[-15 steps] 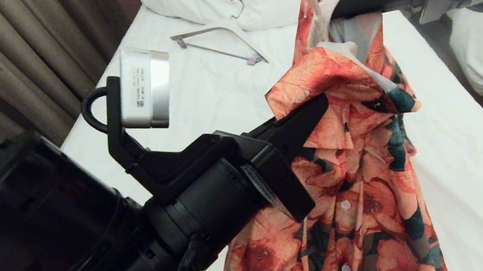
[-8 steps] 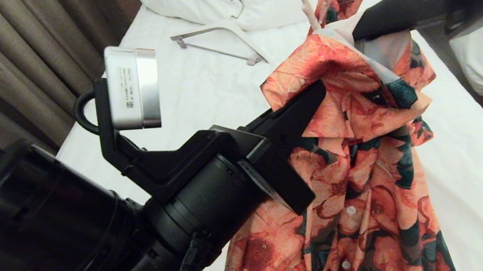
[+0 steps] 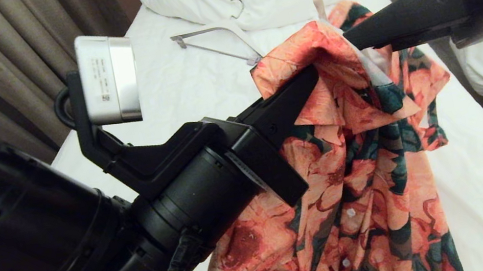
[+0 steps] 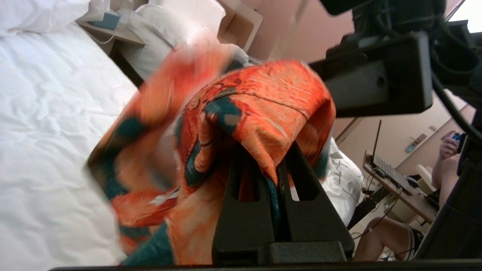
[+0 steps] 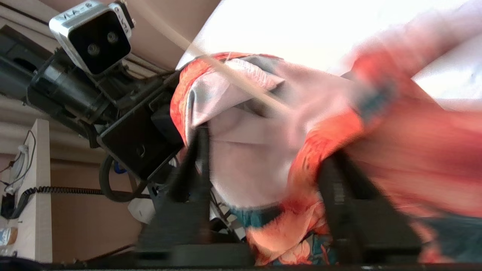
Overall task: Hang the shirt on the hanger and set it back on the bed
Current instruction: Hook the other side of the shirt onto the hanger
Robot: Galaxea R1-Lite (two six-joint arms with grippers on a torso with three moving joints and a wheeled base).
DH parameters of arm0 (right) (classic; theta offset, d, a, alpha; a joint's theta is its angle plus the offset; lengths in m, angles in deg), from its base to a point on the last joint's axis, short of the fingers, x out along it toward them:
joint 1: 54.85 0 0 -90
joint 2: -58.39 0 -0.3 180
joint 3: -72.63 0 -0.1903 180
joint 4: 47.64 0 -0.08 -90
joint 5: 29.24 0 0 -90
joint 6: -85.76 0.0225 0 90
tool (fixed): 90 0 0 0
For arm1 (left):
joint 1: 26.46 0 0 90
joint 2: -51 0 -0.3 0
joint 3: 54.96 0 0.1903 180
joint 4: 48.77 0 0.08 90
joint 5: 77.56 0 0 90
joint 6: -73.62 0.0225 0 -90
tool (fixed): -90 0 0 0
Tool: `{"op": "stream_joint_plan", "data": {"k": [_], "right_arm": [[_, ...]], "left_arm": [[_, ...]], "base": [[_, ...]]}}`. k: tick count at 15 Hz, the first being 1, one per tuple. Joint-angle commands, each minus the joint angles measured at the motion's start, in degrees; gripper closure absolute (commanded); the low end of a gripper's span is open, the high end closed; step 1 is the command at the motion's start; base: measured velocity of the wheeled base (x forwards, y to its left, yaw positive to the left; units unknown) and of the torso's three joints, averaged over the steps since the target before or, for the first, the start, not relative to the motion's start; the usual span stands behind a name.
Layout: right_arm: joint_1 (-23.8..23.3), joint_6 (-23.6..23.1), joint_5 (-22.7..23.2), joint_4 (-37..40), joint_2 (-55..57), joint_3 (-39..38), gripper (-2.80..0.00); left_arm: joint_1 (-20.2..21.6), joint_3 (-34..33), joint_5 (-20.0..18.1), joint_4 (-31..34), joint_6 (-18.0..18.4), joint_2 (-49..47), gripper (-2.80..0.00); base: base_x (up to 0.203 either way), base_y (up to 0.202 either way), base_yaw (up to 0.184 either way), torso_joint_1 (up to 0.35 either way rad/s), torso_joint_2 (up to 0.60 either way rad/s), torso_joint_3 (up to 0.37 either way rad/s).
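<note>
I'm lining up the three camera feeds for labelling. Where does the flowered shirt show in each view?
Head view: the shirt hangs centre-right over the bed, pinched by the left tool.
Left wrist view: it fills the centre, draped over the shut fingers.
Right wrist view: it spreads centre to right, between the parted fingers.
Shared landmark: the bed's white sheet.
</note>
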Motion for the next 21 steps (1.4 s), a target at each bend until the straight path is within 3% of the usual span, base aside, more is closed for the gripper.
{"op": "stream_joint_plan", "data": {"k": [1,5,11,18,21], "right_arm": [[0.0,0.1,0.1,0.6,-0.5,0.1,-2.8],[-0.1,0.1,-2.3,1.7,-1.6,0.9,-2.8],[-0.5,0.1,-3.5,2.3,-1.3,8.1,-2.8],[-0.7,0.0,-3.7,4.5,-0.7,0.6,-2.8],[-1.4,-0.1,-5.8,4.5,0.8,-0.4,-2.8]], "left_arm": [[0.1,0.0,0.0,-0.4,-0.1,0.2,0.0],[0.2,0.1,0.0,-0.4,-0.1,0.0,0.0],[0.1,0.0,0.0,-0.3,-0.2,-0.3,0.0],[0.1,0.0,0.0,-0.3,-0.1,-0.2,0.0],[0.1,0.0,0.0,-0.3,-0.1,-0.1,0.0]], "base": [[0.0,0.0,0.0,0.0,0.0,0.0],[0.0,0.0,0.0,0.0,0.0,0.0],[0.0,0.0,0.0,0.0,0.0,0.0],[0.0,0.0,0.0,0.0,0.0,0.0],[0.0,0.0,0.0,0.0,0.0,0.0]]}}
